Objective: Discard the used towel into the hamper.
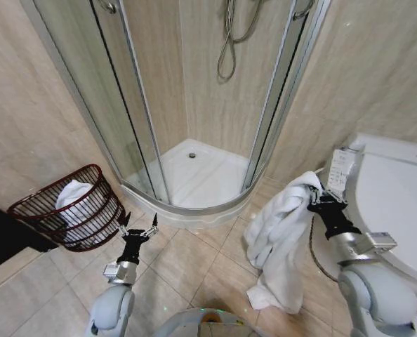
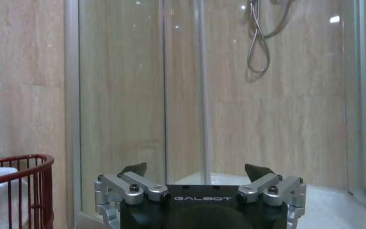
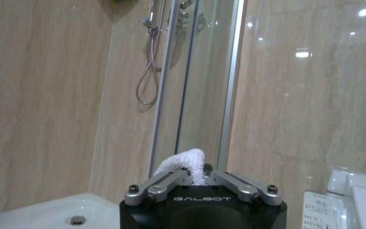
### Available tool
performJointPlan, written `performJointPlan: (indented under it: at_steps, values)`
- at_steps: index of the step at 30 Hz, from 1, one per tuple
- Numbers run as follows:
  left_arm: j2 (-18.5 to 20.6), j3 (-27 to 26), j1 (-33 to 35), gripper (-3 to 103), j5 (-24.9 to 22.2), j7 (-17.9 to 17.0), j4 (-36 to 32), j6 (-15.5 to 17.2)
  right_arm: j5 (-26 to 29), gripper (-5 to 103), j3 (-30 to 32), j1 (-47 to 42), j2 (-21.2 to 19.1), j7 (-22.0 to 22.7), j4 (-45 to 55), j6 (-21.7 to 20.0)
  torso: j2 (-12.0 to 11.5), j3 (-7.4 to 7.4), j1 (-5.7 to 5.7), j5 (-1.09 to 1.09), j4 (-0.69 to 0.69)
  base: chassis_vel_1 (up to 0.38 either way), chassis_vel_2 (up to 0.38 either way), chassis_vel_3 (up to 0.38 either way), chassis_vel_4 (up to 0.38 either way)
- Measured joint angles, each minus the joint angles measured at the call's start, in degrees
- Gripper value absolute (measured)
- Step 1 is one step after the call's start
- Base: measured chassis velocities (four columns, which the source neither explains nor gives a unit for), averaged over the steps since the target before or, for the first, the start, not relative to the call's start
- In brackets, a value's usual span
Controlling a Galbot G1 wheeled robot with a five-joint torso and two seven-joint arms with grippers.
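The used towel (image 1: 282, 242) is white and hangs from my right gripper (image 1: 315, 199), which is shut on its upper end; its lower end reaches the floor tiles beside the toilet. In the right wrist view a tuft of the towel (image 3: 179, 161) pokes out between the closed fingers of the right gripper (image 3: 192, 174). The hamper (image 1: 89, 223), a dark red wire basket, stands by the left wall with a white cloth (image 1: 71, 193) inside. My left gripper (image 1: 138, 226) is open and empty just right of the hamper. The left wrist view shows the left gripper (image 2: 196, 170) and the hamper's rim (image 2: 24, 164).
A corner shower enclosure (image 1: 194, 168) with glass doors and a raised white tray stands straight ahead between the two arms. A white toilet (image 1: 398, 203) fills the right side. Bare floor tiles (image 1: 194, 267) lie between hamper and towel.
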Motion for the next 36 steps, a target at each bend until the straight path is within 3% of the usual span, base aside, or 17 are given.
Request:
performJointPlan:
  at_steps: [7, 36]
  values:
    - [0.48, -0.15, -1.24, 100, -0.51, 0.06, 0.46, 0.81, -1.42, 1, -0.54, -1.29, 1.91, -0.46, 0.14, 1.51, 0.0, 0.0, 0.0, 0.0, -0.01, 0.0, 0.0, 0.0, 0.0]
    - [-0.33, -0.02, -1.53, 100, 0.65, 0.6, 1.21, -0.42, -4.01, 1, -3.84, -3.03, 2.86, -1.66, 1.02, 3.7, 0.0, 0.0, 0.0, 0.0, 0.0, 0.066, 0.065, 0.065, 0.072]
